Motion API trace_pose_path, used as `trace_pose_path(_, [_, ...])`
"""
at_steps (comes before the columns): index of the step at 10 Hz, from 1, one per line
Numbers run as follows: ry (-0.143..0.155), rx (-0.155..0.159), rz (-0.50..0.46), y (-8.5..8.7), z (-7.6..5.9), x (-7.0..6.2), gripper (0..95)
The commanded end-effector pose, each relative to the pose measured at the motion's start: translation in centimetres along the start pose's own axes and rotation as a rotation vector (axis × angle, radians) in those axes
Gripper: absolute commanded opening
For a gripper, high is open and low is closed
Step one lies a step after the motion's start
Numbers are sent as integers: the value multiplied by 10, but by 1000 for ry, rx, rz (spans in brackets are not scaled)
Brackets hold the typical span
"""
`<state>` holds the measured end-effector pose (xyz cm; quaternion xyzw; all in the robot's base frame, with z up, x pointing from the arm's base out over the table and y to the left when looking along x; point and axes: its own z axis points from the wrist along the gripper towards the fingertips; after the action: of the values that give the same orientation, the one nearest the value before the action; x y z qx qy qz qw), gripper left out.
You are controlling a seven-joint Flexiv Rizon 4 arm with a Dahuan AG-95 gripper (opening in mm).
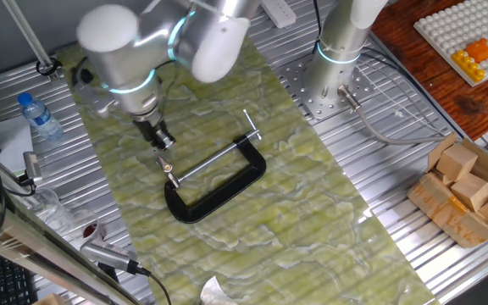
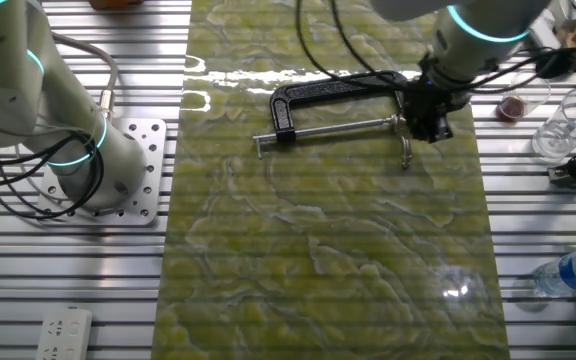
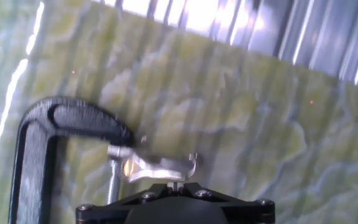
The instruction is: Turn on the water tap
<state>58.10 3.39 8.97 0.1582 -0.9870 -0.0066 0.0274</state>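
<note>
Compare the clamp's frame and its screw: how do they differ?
The frame is black; the screw is silver. The frame is a thick, curved C; the screw is a thin, straight rod spanning the C's opening. Both lie flat on the green mat.

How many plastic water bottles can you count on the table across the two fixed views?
1. The bottle lies on the metal table beside the green mat, on the side away from the wooden blocks; the other fixed view shows it at its edge. More may be hidden.
</note>
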Motion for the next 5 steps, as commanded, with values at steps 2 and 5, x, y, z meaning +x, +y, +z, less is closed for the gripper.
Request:
trace_pose_path(2, [-11, 3, -3, 2, 0, -4, 0])
trace_pose_path(5, [-28, 9, -14, 4, 3, -13, 0])
